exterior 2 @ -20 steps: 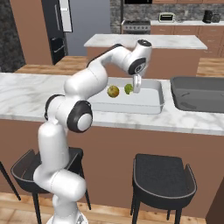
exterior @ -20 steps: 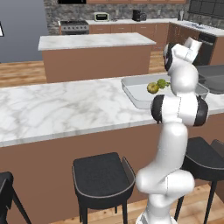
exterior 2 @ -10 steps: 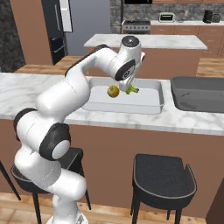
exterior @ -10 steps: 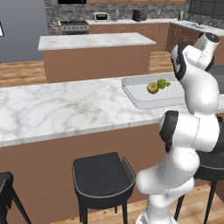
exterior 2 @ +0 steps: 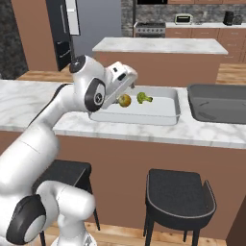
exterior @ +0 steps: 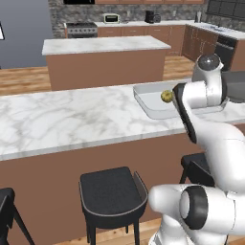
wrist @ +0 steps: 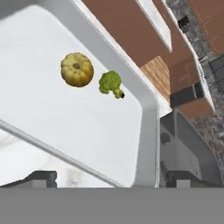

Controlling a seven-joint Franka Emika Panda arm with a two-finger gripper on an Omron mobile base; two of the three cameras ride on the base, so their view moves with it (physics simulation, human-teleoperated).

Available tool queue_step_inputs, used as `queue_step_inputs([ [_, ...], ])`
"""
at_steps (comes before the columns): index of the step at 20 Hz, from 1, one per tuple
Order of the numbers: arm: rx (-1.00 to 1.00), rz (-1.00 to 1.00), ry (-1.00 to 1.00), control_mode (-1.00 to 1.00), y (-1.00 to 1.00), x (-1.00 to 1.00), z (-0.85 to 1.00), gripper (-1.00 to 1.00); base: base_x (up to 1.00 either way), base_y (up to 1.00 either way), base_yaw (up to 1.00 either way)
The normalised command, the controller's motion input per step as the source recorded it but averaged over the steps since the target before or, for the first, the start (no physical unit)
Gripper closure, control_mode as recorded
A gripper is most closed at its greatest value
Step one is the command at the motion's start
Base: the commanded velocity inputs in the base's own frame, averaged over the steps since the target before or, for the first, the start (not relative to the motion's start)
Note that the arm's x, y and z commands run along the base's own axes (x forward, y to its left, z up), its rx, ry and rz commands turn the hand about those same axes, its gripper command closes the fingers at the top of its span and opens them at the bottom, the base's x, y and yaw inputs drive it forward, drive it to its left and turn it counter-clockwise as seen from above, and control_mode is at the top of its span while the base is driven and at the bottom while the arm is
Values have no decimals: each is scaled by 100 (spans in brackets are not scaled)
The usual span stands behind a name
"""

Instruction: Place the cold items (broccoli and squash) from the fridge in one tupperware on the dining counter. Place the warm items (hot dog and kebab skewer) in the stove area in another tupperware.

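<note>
Marble runs the length of the surface [exterior 2: 57,126] in front of me, with stools below and the island and range behind. On it sits the clear tray [exterior 2: 166,117], and beside its right-hand edge the dark tray [exterior 2: 216,103], apart from it. I judge the cold half done: the squash [wrist: 77,69], a ribbed yellow-orange ball, and the broccoli [wrist: 110,83], a green floret with a pale stalk, lie just beside each other in the clear tray, toward its far rim. My claw [wrist: 109,177] hangs above the tray's near rim, spread wide and carrying nothing. The dark tray holds nothing I can see.
</note>
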Motion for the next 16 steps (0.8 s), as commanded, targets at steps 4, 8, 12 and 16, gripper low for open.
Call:
queue_step_inputs([
  [4, 18, -47, -1, -100, 51, -100, 41, -100, 0, 0, 0],
  [8, 28, -32, 3, -100, 23, -100, 41, -100, 0, 0, 0],
  [12, 41, -6, 1, -100, 6, -100, 10, -100, 0, 0, 0],
  [16, 39, 0, 0, -100, 18, -100, 0, -100, 0, 0, 0],
])
